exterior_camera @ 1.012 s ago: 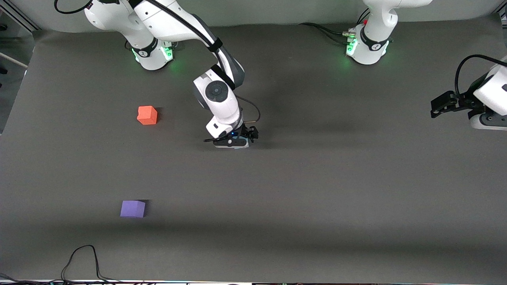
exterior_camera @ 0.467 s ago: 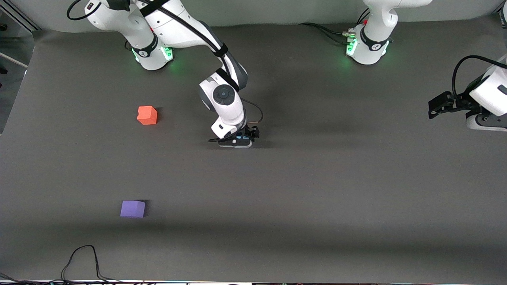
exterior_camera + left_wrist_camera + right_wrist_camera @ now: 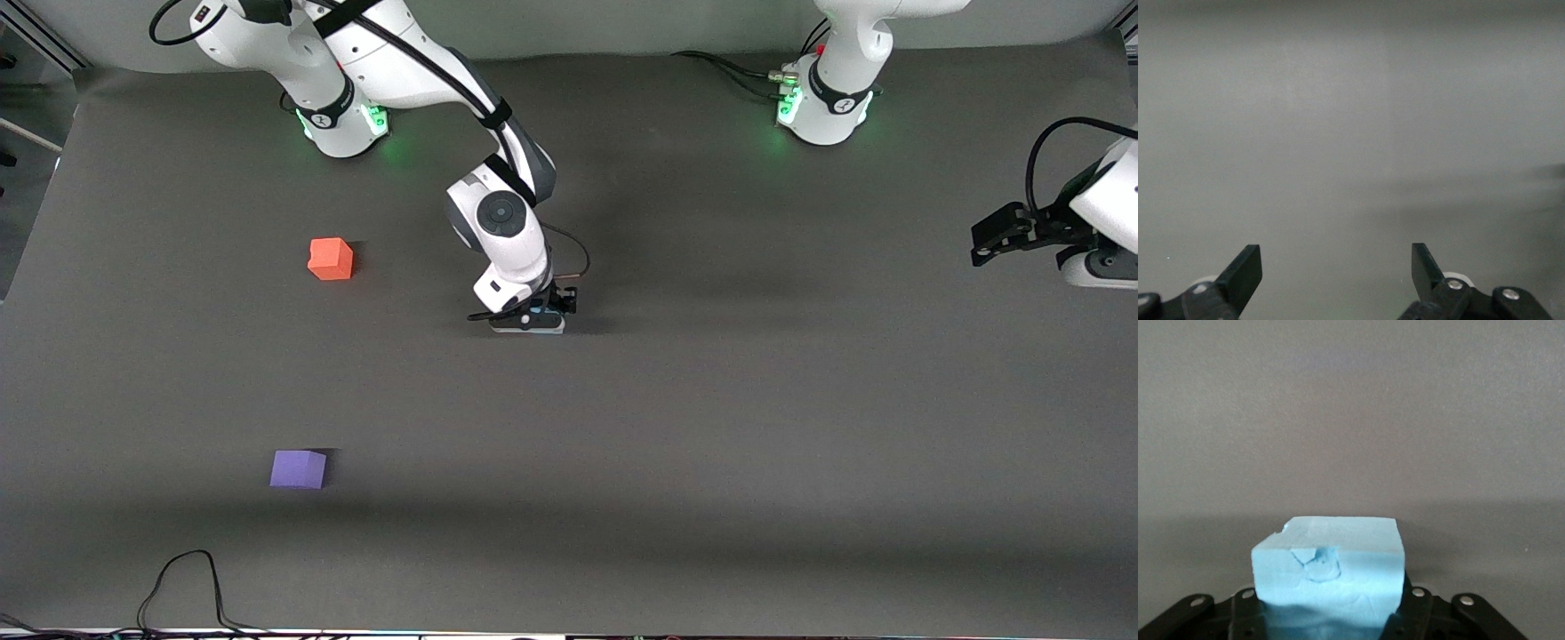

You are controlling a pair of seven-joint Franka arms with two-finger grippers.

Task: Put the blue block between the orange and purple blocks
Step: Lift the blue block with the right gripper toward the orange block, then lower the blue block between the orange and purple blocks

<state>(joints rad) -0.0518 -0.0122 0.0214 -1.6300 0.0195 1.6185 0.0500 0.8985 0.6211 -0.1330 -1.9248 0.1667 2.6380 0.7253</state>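
Note:
The blue block [image 3: 1330, 553] is a light sky-blue cube with a dent in its face, and it sits between the jaws of my right gripper [image 3: 1330, 590]. In the front view my right gripper [image 3: 531, 320] is low over the middle of the table, and the hand hides most of the block. The orange block [image 3: 331, 259] lies toward the right arm's end of the table. The purple block [image 3: 298, 468] lies nearer the front camera than the orange one. My left gripper [image 3: 987, 238] is open and empty at the left arm's end, and it also shows in the left wrist view [image 3: 1336, 267].
The dark grey mat [image 3: 756, 427] covers the table. A black cable [image 3: 182, 582] loops at the mat's front edge near the purple block. Both arm bases stand along the back edge.
My right hand has turned and shifted slightly over the same spot, and has now closed on the blue block. My left gripper has drifted slightly at its end of the table. The orange and purple blocks have not moved.

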